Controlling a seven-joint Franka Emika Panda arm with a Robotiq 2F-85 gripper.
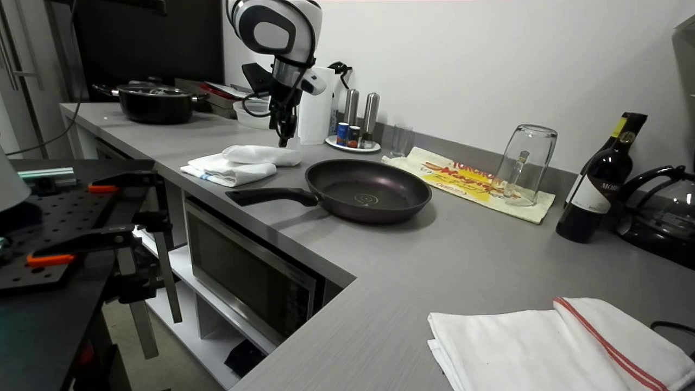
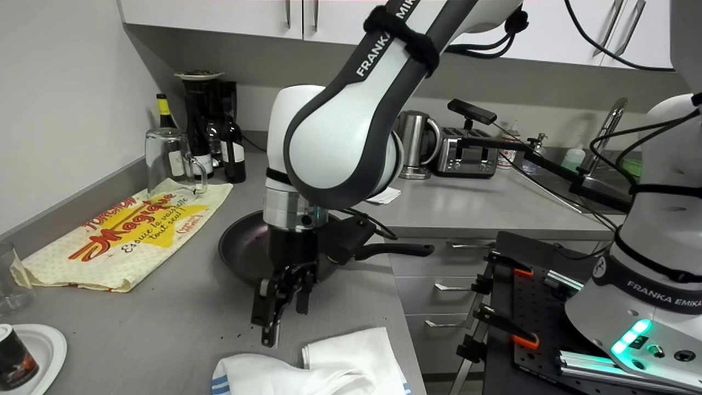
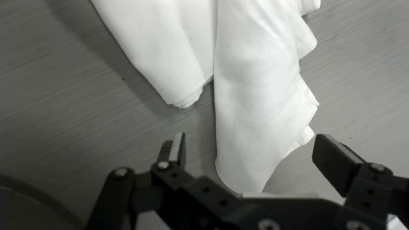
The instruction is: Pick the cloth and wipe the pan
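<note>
Tbh nothing looks done yet, my fingers [image 3: 335, 163] are spread empty near the blue-striped dish towel [image 2: 351, 362], so grabbing it and wiping the frying pan [image 1: 369, 190] remain.

In an exterior view the arm [image 2: 340, 142] and gripper [image 2: 286, 321] hide part of the pan [image 2: 239, 249], and the bottom edge cuts off the cloth [image 2: 348, 359]. It also runs past the wrist view's top edge; the blurred dark curve [image 3: 38, 193] at lower left is perhaps the pan's rim. An exterior view crops the red-striped towel [image 1: 521, 347] below, the coffee pot [image 1: 665, 220] at right.
</note>
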